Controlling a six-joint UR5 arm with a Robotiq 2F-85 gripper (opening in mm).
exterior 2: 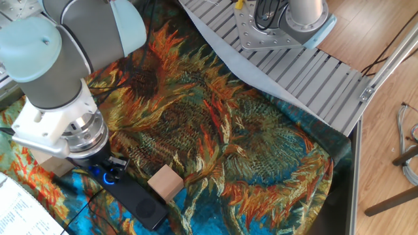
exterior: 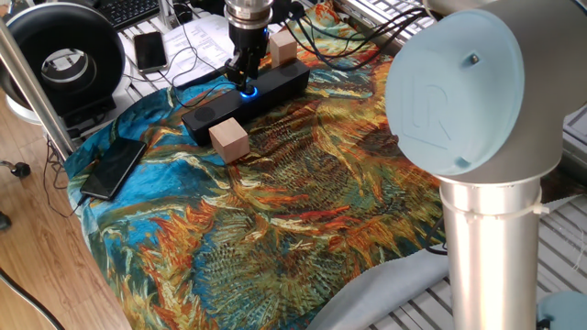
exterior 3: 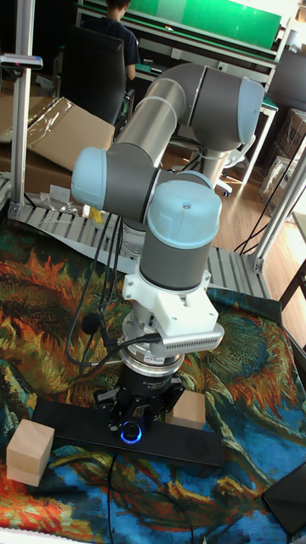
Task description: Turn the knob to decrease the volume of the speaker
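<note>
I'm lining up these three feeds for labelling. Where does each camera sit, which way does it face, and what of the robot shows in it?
One fixed view: behind the arm's base, looking across the cloth to the far speaker; big arm joint near, pincer far.
The other fixed view: high on the opposite side, looking down at the base plate; elbow, wrist and pincer at left.
Tall fixed view: low, in front of the speaker, facing the whole arm.
Shared: all three show the knob glowing blue and wooden blocks.
</note>
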